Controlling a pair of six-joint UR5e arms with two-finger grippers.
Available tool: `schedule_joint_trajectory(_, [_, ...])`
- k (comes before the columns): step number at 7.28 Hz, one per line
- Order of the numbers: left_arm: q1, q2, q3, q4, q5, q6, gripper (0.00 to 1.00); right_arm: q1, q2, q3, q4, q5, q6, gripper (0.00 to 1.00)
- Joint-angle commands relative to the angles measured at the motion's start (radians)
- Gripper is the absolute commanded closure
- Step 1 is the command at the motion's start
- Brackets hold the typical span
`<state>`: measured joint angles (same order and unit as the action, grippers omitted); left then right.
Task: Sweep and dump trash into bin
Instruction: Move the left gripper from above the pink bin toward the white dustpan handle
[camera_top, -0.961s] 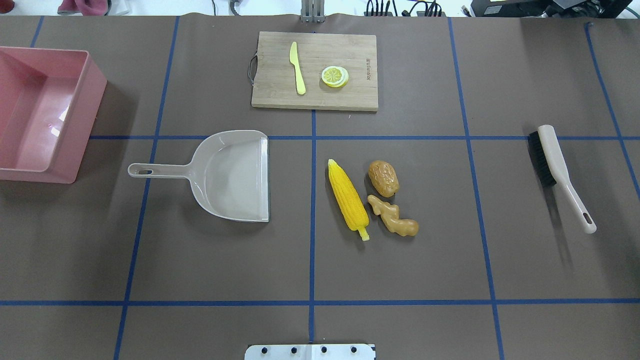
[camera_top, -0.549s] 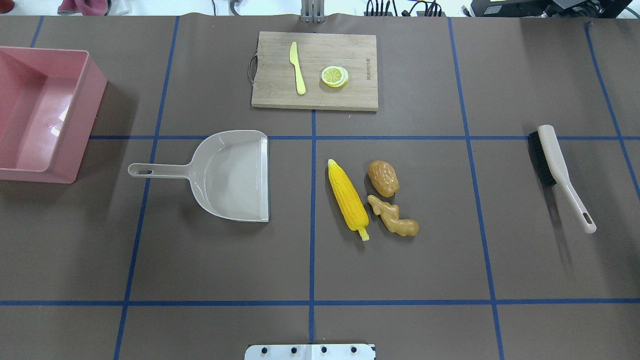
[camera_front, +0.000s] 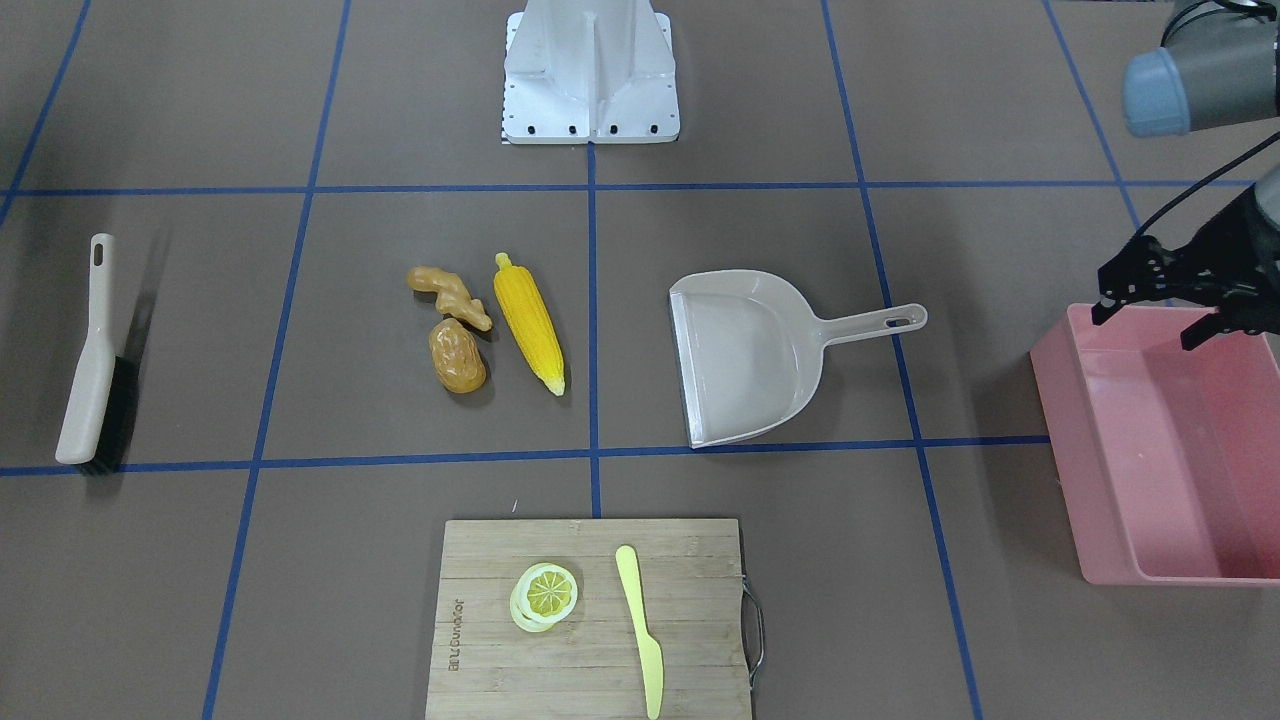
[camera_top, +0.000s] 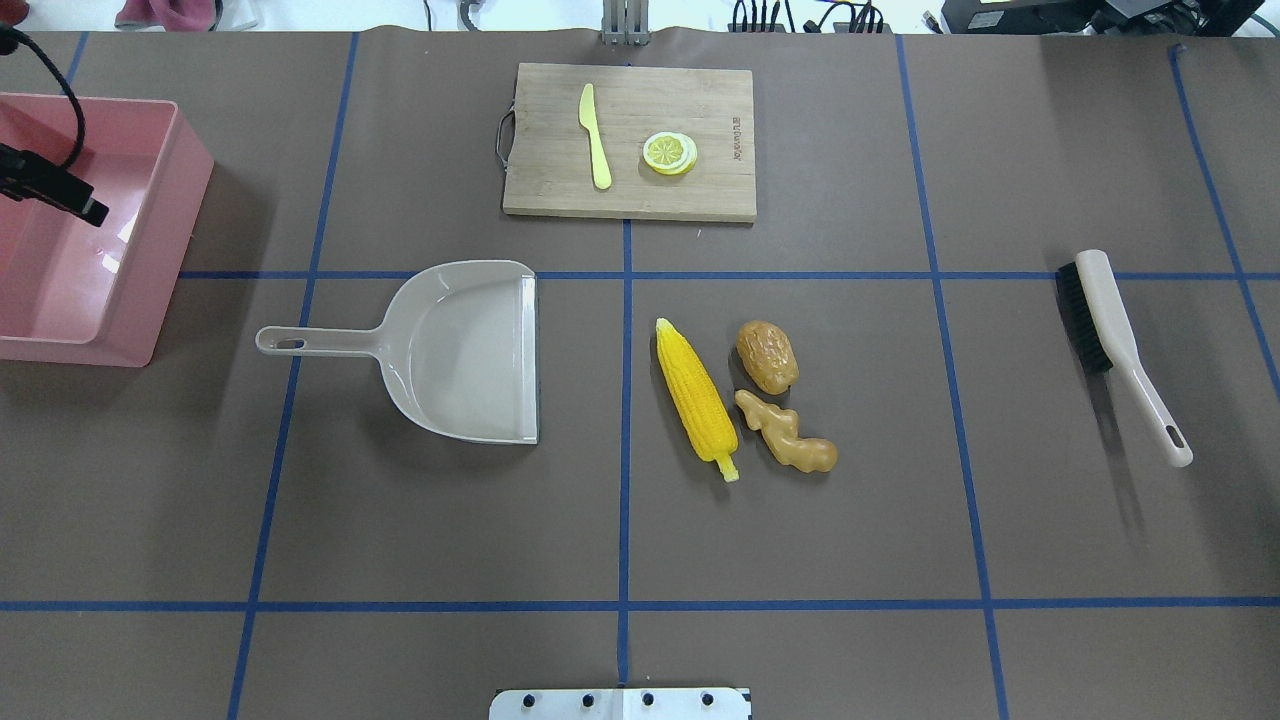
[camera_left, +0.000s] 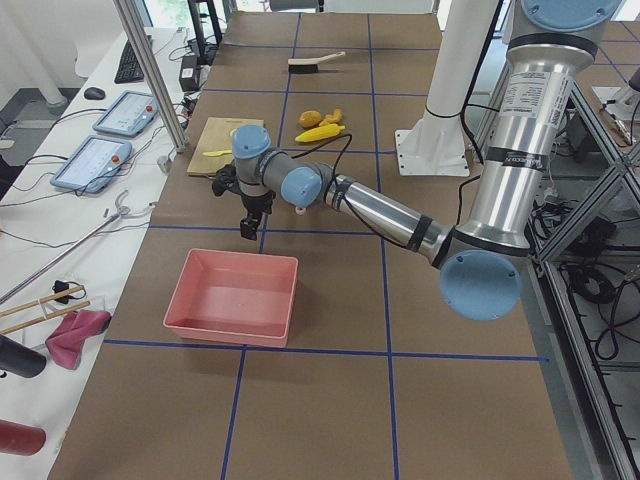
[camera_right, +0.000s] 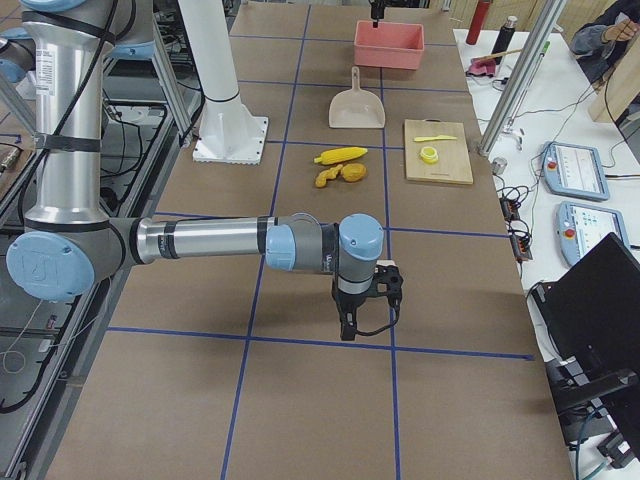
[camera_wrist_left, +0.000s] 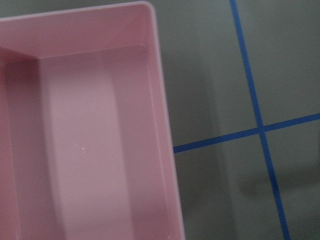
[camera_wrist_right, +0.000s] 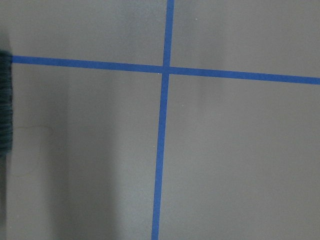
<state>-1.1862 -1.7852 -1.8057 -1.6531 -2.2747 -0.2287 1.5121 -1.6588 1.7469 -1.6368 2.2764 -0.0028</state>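
Open and empty, the left end effector (camera_front: 1155, 315) hangs over the bin (camera_front: 1062, 470). The dustpan (camera_top: 470, 350) opens toward the trash (camera_top: 697, 400) at its 3 o'clock. The right end effector (camera_right: 365, 300) hangs open and empty above the table.

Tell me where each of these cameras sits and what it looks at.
Front-facing: across the table, facing the robot base; left gripper hangs open over the bin.
Overhead: above the robot base, looking down; only the left gripper's edge shows.
Exterior left: table's end, near left arm over the bin.
Exterior right: opposite end, near right arm above the table.
Left wrist: down into the bin; no fingers show.
Right wrist: down on a tape cross and brush bristles.
Front-facing and overhead share dustpan, corn, brush.
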Motion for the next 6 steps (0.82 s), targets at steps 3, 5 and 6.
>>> schedule_joint_trajectory(3, [0.083,-0.052,-0.065,0.117,0.103,0.396,0.02,-0.001,0.024,0.0,0.002,-0.002,-0.006,0.0])
schedule_joint_trajectory(5, [0.083,-0.141,-0.125,0.296,0.103,0.463,0.02,-0.001,0.024,0.008,0.0,0.003,-0.005,0.0])
schedule_joint_trajectory(6, [0.092,-0.17,-0.123,0.327,0.103,0.497,0.02,-0.001,0.024,0.006,0.002,0.002,-0.005,0.0])
